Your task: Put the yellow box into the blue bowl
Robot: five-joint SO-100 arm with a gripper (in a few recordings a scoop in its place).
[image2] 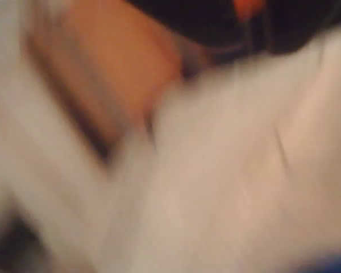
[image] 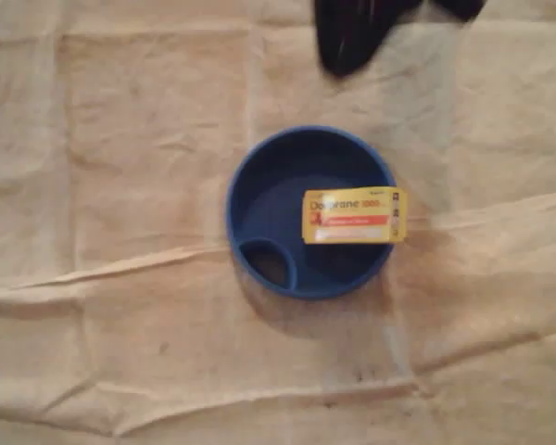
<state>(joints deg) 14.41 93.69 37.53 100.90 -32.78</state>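
Overhead view: the yellow box (image: 354, 215) lies tilted in the blue bowl (image: 259, 190), on its right side, with its right end overlapping the rim. The bowl sits on a creased beige cloth (image: 120, 185) covering the tabletop. The black claw (image: 345, 48) hangs at the top edge, apart from the bowl; whether it is released or clenched cannot be told. The wrist view is blurred.

A creased beige cloth (image: 148, 139) covers the worktop edge to edge in the overhead view, folds running across, warm dim light throughout.
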